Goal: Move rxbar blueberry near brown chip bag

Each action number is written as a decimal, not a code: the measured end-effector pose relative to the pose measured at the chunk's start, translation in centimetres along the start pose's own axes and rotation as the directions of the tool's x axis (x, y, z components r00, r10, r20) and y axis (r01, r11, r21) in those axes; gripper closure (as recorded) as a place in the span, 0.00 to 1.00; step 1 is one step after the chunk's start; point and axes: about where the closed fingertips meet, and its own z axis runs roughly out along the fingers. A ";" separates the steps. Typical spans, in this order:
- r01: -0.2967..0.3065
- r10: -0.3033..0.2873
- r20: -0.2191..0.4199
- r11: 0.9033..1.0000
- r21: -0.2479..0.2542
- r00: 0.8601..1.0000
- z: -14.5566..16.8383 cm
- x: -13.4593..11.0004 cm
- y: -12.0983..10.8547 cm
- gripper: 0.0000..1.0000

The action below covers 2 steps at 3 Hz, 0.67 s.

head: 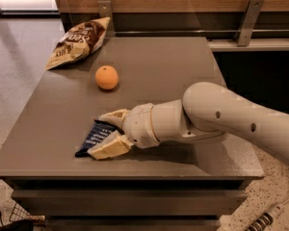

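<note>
One flat navy-wrapped rxbar blueberry [89, 139], lying front-left on the grey rectangular tabletop [159, 66], pinched along both edges by the cream-fingered gripper [97, 135] of the white arm, well apart from the crinkly tan brown chip bag [77, 42] at the rear-left corner, round orange fruit [107, 77] between.

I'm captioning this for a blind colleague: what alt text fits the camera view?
The robot's gripper straddles a dark blue snack bar near the front left of a grey table. Farther back sit an orange and, at the far left corner, a brown chip bag.
</note>
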 end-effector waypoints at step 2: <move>0.138 -0.131 -0.089 0.988 0.066 0.987 -6.1 -11.8 -6.1 1.00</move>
